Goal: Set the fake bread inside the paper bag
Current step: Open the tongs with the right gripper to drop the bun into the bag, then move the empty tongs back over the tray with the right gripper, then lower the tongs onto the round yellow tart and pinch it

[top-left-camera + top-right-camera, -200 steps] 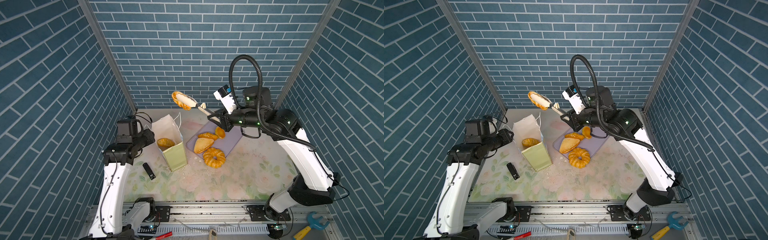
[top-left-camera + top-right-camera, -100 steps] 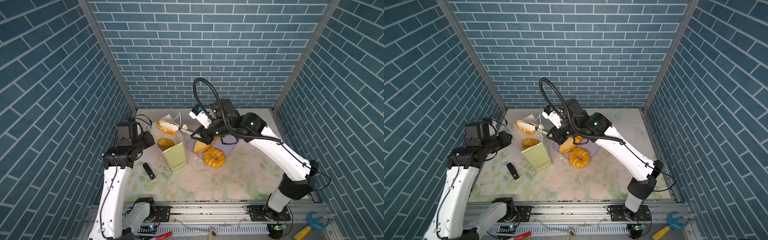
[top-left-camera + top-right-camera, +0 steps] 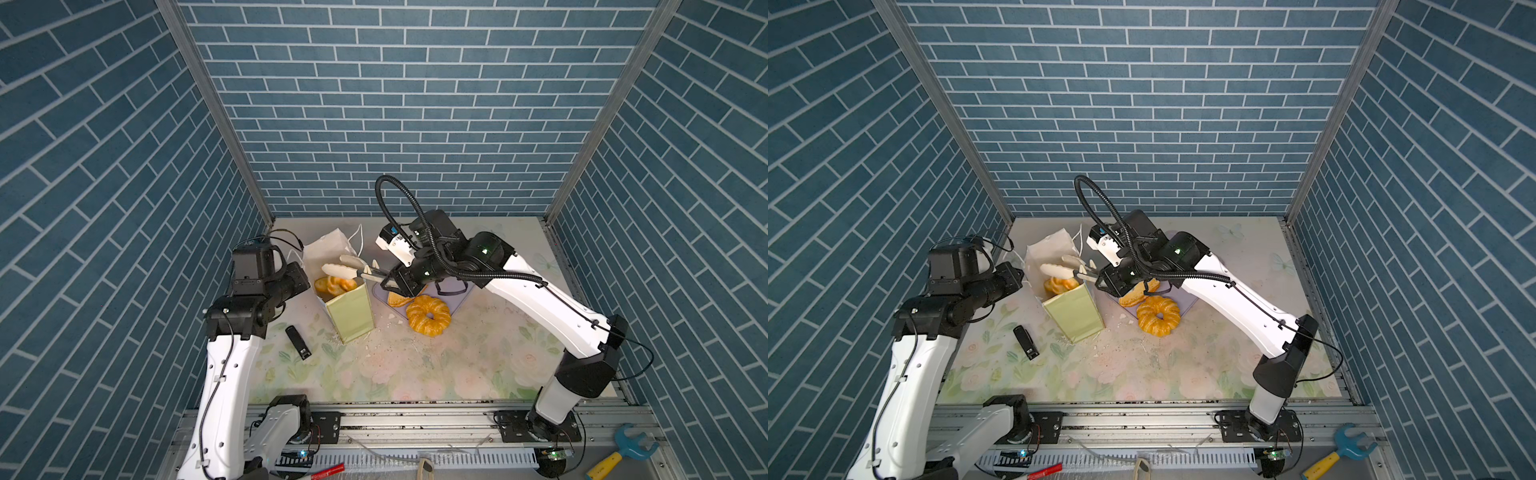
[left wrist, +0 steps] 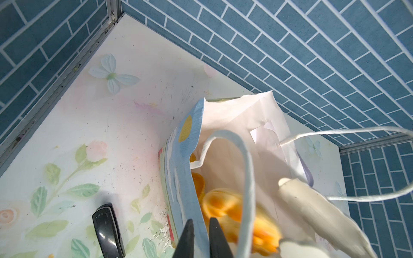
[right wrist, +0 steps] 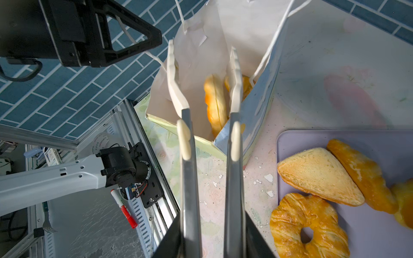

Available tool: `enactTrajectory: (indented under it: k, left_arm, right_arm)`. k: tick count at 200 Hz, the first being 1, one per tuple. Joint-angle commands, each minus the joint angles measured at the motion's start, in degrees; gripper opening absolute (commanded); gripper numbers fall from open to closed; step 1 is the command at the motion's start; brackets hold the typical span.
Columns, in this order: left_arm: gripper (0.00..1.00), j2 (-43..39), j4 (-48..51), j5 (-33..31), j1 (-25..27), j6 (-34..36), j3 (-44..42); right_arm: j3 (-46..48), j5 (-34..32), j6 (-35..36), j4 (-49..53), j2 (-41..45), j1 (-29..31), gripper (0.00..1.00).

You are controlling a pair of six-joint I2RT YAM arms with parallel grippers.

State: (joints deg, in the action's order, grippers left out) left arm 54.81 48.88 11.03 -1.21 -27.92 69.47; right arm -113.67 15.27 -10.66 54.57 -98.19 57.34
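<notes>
The paper bag (image 3: 350, 321) (image 3: 1073, 316) stands upright left of centre, its mouth open. My left gripper (image 4: 202, 221) (image 3: 304, 283) is shut on its blue printed wall (image 4: 185, 156). My right gripper (image 5: 211, 234) (image 3: 392, 282) is shut on metal tongs (image 5: 188, 156). Their white tips (image 3: 343, 266) stand apart over the bag's mouth with nothing between them. Fake bread lies inside the bag (image 3: 334, 284) (image 5: 214, 102) (image 4: 225, 201). A ring-shaped croissant (image 3: 428, 316) (image 5: 308, 227), a triangular toast slice (image 5: 317, 176) and a roll (image 5: 362, 176) lie on the lavender tray (image 5: 380, 145).
A black oblong object (image 3: 298, 342) (image 4: 108, 230) lies on the floral table left of the bag. White crumbs are scattered in front of the bag. Brick-patterned walls close in three sides. A toy wrench (image 3: 623, 451) and a red marker (image 3: 328, 471) lie beyond the front rail.
My right arm swung left and down, bringing the tongs from high at the back to over the bag. The tongs opened and the roll they held now lies in the bag. The left arm barely moved.
</notes>
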Motion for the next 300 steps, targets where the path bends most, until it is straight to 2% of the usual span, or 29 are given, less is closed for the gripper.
enactTrajectory:
  k: [1,59,72,111,135,168,204,233,300]
  left_arm:
    - [0.16,-0.4,-1.4,1.62,0.16,-1.46,-1.03]
    - [0.16,-0.71,-1.19,1.72,0.11,-1.61,-0.57]
    - [0.16,-1.19,-1.14,1.76,0.14,-1.56,-0.96]
    - [0.17,-2.23,-1.0,1.68,0.16,-1.71,-2.19]
    - [0.17,-2.43,-0.78,1.28,0.16,-1.61,-2.21]
    - [0.18,-2.42,-0.63,1.19,0.14,-1.51,-2.24]
    - [0.19,-2.47,-0.2,0.88,0.16,-1.36,-2.31]
    - [0.19,-2.33,0.4,0.25,0.16,-1.21,-2.16]
    - [0.19,-2.2,1.02,-0.5,0.16,-1.31,-2.42]
  right_arm:
    - [-3.72,-1.99,0.09,-1.75,0.41,0.55,0.42]
    - [-6.74,-9.89,1.27,-1.58,5.16,0.57,0.42]
    - [-7.81,-14.36,1.86,-0.89,6.31,0.32,0.41]
    - [-7.28,-20.73,1.66,2.74,9.53,-4.19,0.41]
    - [-2.08,-20.11,0.12,1.99,13.15,-9.62,0.41]
    - [10.37,-20.27,-2.64,-1.22,18.29,-17.98,0.41]
    - [23.71,-17.76,-7.15,-5.25,19.79,-25.55,0.42]
    - [28.64,-16.98,-8.9,-6.05,16.28,-27.72,0.42]
    - [28.9,-14.62,-6.59,-8.2,5.93,-27.81,0.44]
